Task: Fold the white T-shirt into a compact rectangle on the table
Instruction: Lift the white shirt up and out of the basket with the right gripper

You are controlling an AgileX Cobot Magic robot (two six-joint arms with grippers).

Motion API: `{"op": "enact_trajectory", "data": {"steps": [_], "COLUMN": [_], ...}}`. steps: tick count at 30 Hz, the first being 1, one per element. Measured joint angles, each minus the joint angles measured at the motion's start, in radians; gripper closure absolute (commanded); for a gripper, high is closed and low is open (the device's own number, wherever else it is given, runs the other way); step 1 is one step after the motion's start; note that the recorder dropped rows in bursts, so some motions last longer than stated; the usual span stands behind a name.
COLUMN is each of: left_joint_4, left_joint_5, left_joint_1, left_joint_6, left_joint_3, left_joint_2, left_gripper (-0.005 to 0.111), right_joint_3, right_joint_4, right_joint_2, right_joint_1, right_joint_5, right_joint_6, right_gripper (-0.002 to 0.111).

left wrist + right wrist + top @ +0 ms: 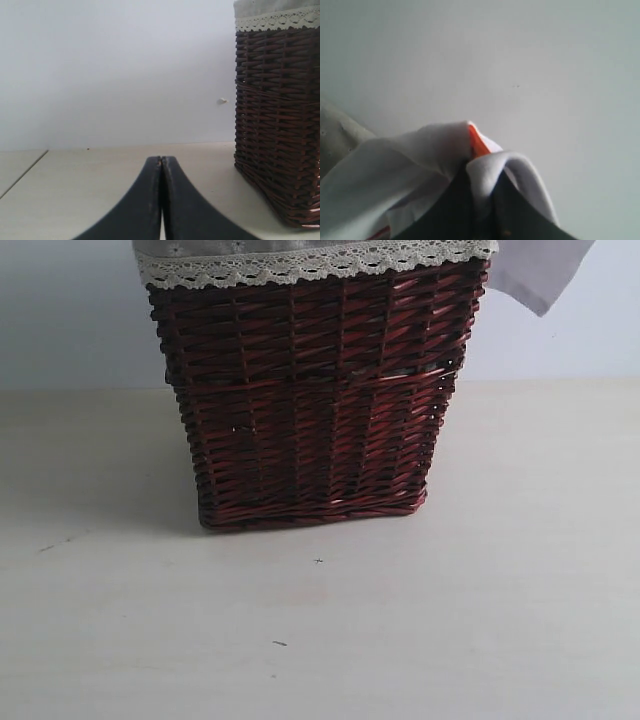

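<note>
The white T-shirt (415, 160) is pinched by the right gripper (481, 186). The left gripper (161, 167) is pressed together near the basket (280, 125).

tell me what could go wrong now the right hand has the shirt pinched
1. The right hand grips only a small bunch of the white T-shirt beside its orange tag; thin cloth could slip out.
2. Cloth hanging by the lace liner could snag and tug the basket.
3. The left hand is shut, beside the basket, not ready to catch.
</note>
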Motion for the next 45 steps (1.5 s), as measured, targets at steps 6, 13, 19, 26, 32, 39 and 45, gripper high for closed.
{"op": "enact_trajectory", "data": {"steps": [6, 13, 19, 26, 32, 39, 45], "left_joint_4": [0.000, 0.000, 0.000, 0.000, 0.000, 0.000, 0.000], "left_joint_5": [0.000, 0.000, 0.000, 0.000, 0.000, 0.000, 0.000], "left_joint_1": [0.000, 0.000, 0.000, 0.000, 0.000, 0.000, 0.000], "left_joint_6": [0.000, 0.000, 0.000, 0.000, 0.000, 0.000, 0.000], "left_joint_3": [0.000, 0.000, 0.000, 0.000, 0.000, 0.000, 0.000], "left_joint_2": [0.000, 0.000, 0.000, 0.000, 0.000, 0.000, 0.000], "left_gripper": [0.107, 0.107, 0.107, 0.107, 0.107, 0.107, 0.107], "right_joint_3": [-0.077, -0.220, -0.289, -0.358, -0.391, -0.397, -0.399], "right_joint_4": [0.239, 0.358, 0.443, 0.604, 0.751, 0.827, 0.801], "right_joint_2": [-0.044, -0.154, -0.248, -0.339, -0.387, -0.398, -0.420], "right_joint_1": [0.000, 0.000, 0.000, 0.000, 0.000, 0.000, 0.000], "right_joint_5": [-0.011, 0.053, 0.128, 0.178, 0.199, 0.204, 0.274], "right_joint_6": [-0.126, -0.150, -0.154, -0.209, -0.355, -0.385, -0.361], "right_gripper": [0.108, 0.108, 0.108, 0.108, 0.108, 0.108, 0.108]}}
